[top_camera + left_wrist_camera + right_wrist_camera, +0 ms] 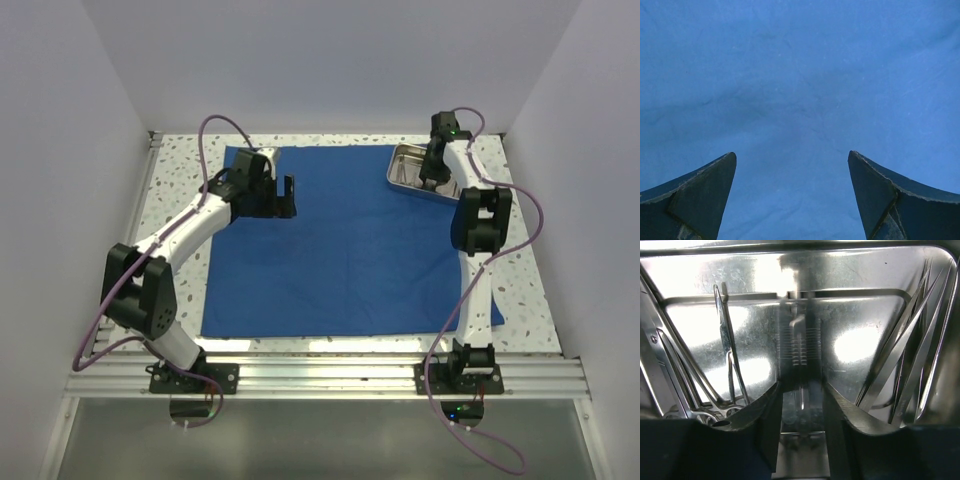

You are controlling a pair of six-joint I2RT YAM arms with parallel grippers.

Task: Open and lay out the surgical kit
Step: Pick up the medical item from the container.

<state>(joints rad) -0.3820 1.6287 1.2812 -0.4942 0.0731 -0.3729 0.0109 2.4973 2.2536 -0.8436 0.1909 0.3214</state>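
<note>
The royal-blue cloth (340, 250) lies spread flat over the middle of the table. The shiny steel tray (400, 165) sits on its back right corner. My right gripper (432, 183) reaches down into the tray. In the right wrist view the gripper (801, 385) is closing its fingers around ribbed steel tweezers (800, 347) on the tray floor (850, 270). Ring-handled forceps (725, 345) lie at the left and more thin tweezers (910, 355) lean at the right. My left gripper (287, 200) hovers open and empty over the cloth (800, 75), its own view (792, 155) showing only blue.
The speckled tabletop (180, 170) shows around the cloth, with white walls on three sides. The aluminium rail (330, 375) with both arm bases runs along the near edge. Purple cables loop from both arms.
</note>
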